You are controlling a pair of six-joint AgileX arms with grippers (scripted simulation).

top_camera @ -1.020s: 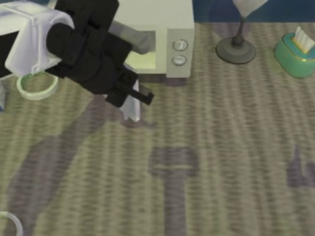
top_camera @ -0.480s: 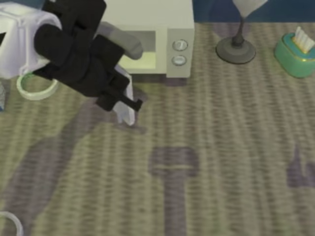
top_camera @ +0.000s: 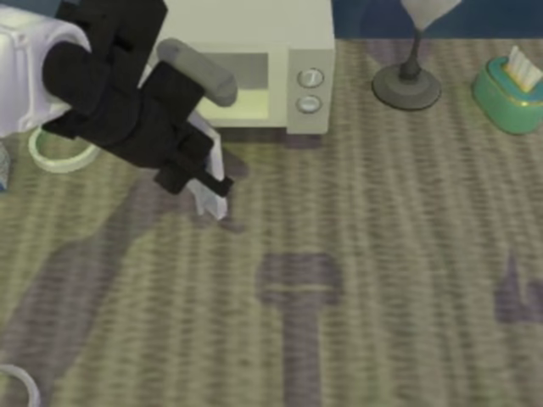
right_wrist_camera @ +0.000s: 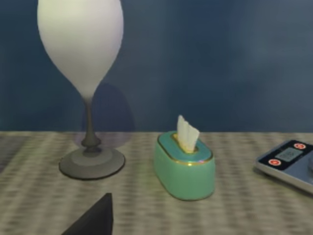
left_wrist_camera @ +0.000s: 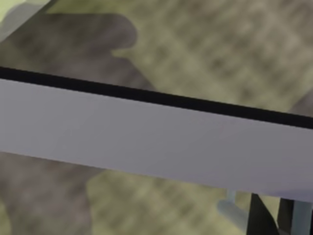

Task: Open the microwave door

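The microwave [top_camera: 254, 30] stands at the back of the table, left of centre, its two silver knobs [top_camera: 310, 91] facing front and its pale yellowish interior [top_camera: 246, 105] exposed. The microwave door [top_camera: 214, 197] is swung out toward the front and shows edge-on as a thin pale sliver. My left gripper [top_camera: 217, 185] is shut on the door's free edge. In the left wrist view the door [left_wrist_camera: 146, 142] fills the frame as a wide grey band, with a dark finger [left_wrist_camera: 260, 221] beside its handle [left_wrist_camera: 232, 211]. Of my right gripper only a dark fingertip [right_wrist_camera: 98, 220] shows, in the right wrist view.
A white-shaded lamp [top_camera: 409, 80] and a green tissue box [top_camera: 507, 89] stand at the back right. A digital scale [right_wrist_camera: 288, 161] lies farther right. A pale green ring [top_camera: 58, 153] lies at the left under my arm. A white rim [top_camera: 17, 386] sits at the front left corner.
My left gripper has moved left with the door's edge, and the door has swung wider, showing more of the interior. The right arm has not moved.
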